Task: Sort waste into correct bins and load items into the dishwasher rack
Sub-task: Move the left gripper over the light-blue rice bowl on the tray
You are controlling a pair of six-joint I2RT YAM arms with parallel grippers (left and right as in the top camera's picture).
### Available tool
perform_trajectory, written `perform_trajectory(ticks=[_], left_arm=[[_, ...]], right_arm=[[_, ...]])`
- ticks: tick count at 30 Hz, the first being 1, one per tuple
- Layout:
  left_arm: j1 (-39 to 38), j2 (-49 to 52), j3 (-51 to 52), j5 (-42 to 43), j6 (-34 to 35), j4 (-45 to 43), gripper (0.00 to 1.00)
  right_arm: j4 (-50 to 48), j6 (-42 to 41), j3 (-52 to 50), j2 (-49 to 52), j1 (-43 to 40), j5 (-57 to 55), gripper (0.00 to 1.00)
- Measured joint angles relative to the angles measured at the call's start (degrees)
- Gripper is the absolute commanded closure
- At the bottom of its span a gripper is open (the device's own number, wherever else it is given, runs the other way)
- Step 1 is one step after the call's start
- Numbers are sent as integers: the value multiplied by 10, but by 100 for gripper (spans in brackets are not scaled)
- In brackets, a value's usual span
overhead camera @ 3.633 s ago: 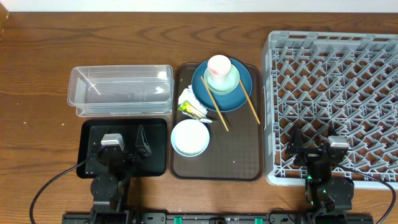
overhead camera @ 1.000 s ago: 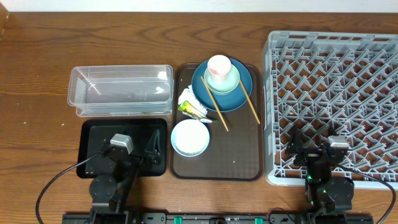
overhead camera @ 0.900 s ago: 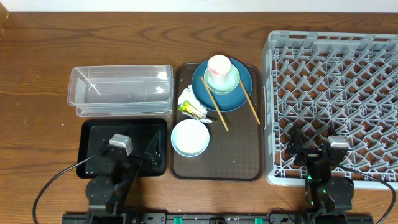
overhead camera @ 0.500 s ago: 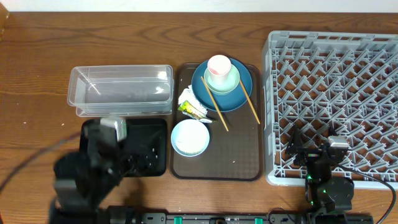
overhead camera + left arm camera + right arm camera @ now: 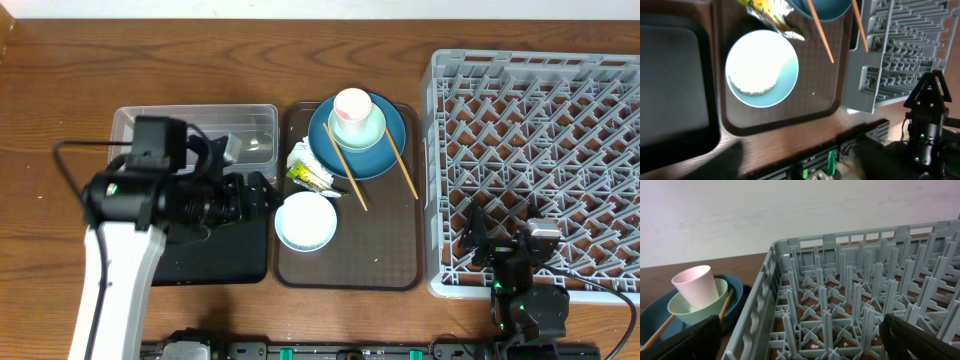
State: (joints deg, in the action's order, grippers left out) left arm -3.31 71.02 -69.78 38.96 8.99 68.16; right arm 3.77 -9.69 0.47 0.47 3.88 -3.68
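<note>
The pale blue-white bowl [image 5: 305, 222] sits at the brown tray's front left and holds white rice grains [image 5: 752, 82]. The snack wrapper [image 5: 312, 177] and crumpled tissue [image 5: 300, 155] lie just behind it. The pink cup [image 5: 352, 104] stands in the mint-green bowl [image 5: 362, 130] on the dark blue plate [image 5: 385, 155], with chopsticks [image 5: 345, 172] across it. My left gripper [image 5: 262, 190] is open and empty, above the black tray's [image 5: 215, 255] right edge beside the pale bowl [image 5: 761, 67]. My right gripper [image 5: 497, 228] is open and empty over the rack's [image 5: 540, 120] front edge.
The brown serving tray [image 5: 380, 250] lies between the bins and the rack. The clear tub [image 5: 250, 120] is behind the black tray, partly covered by my left arm. The right wrist view shows the rack's pegs [image 5: 850, 305] and the cup [image 5: 695, 285].
My left arm has lifted from its rest at the front edge and swung right over the black tray, ending beside the pale bowl. The right arm has not moved.
</note>
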Motion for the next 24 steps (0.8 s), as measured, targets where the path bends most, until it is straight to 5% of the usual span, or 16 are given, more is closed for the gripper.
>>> perform_trajectory(ticks=[1,2,9,17,20,24], left_arm=[[-3,9,0,2,0,0,90],[-7,17,0,4,0,0,94],[-98,31,2,-45,16,-3,94],[-290,31,9,-209,134,-68,93],[-358,34,9,-266,173,-108,67],[-427,55,9,-333,215,-136,45]], right_arm=[[0,0,0,0,0,0,1],[0,0,0,0,0,0,1],[0,0,0,0,0,0,1],[0,0,0,0,0,0,1],[0,0,0,0,0,0,1],[0,0,0,0,0,0,1]])
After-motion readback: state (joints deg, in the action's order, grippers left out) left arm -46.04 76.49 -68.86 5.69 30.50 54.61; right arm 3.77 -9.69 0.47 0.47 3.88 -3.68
